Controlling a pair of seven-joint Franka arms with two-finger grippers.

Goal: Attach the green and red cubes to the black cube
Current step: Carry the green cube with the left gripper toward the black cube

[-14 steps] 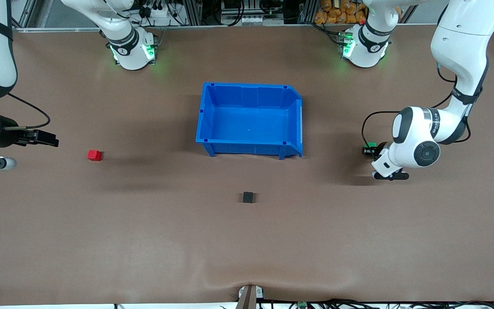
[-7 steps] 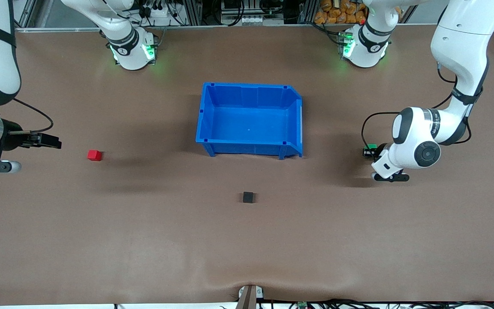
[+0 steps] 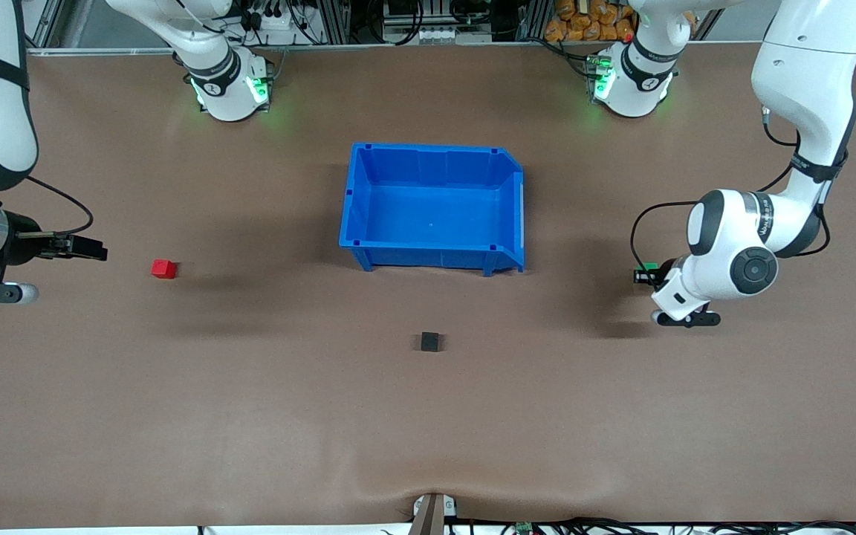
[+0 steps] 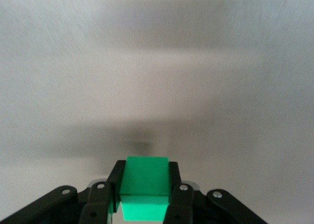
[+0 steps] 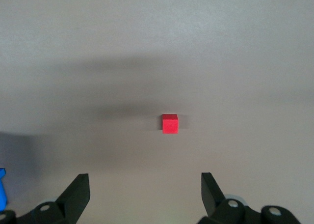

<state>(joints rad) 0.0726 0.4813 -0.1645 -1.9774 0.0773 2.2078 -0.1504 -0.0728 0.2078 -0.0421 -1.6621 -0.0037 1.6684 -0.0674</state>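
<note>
The green cube is clamped between the fingers of my left gripper, which is shut on it just above the table at the left arm's end; in the front view only a sliver of green shows. The red cube sits on the table toward the right arm's end and shows in the right wrist view. My right gripper is open and empty, a short way from the red cube, its fingers pointing toward it. The black cube lies alone on the table, nearer the front camera than the blue bin.
An empty blue bin stands mid-table between the two arms' bases. A corner of it shows at the edge of the right wrist view. Brown table surface surrounds the cubes.
My left gripper has moved slightly with the green cube, lower in the front view. My right gripper has shifted a little toward the red cube. The cubes on the table have not moved.
</note>
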